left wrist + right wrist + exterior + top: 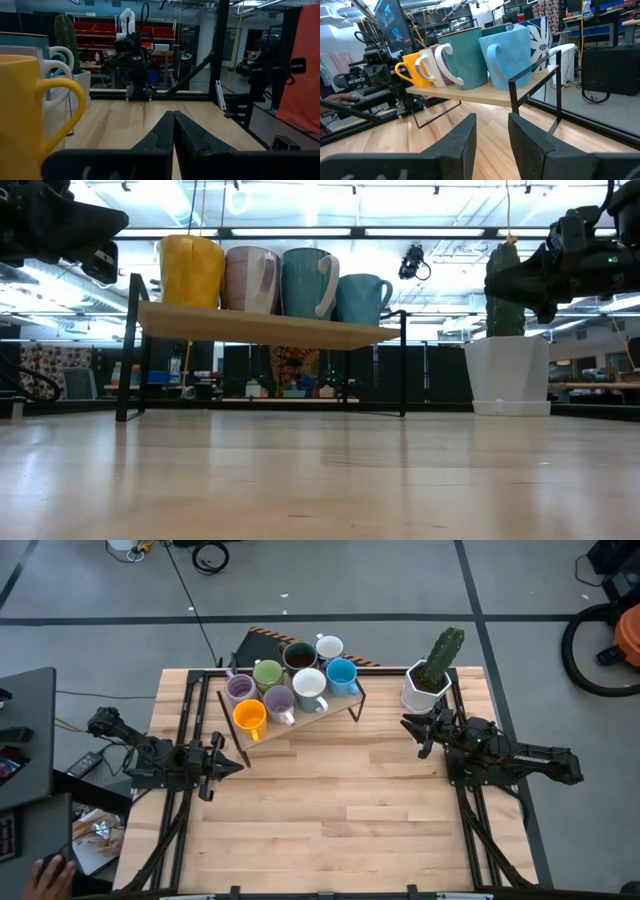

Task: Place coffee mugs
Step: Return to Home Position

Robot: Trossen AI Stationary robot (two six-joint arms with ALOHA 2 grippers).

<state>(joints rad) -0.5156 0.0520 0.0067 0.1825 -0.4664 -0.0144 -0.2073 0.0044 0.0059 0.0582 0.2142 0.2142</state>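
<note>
Dark fingers (200, 142) of the left tool (173, 116) fill the foreground of its wrist view. We see them pressed together along their inner edges, closed on nothing. From above, this tool lies near the left side of the tabletop (340, 800), just beside the front left corner of the shelf (260, 327), and touches no object. The right tool (492, 122) shows a narrow gap between its two fingers, so we read it as slightly open and empty. From above it lies near the right side, just beside the white hexagonal pot (425, 690).

Between the two arms, and from there to the near edge, we see a broad run of bare pale wood planks. Black rails run along both side edges.

The shelf is a thin wooden board raised on a black metal frame. It stands at the far middle of the tabletop, skewed to its edges. All eight coffee mugs (309, 683) stand upright on it, packed close in two rows. The orange mug (248, 717) is at the front left end and the blue mug (341, 673) at the right end. Each is a smooth glazed cylinder with a loop handle. The pot carries a ribbed green cactus (445, 648).
</note>
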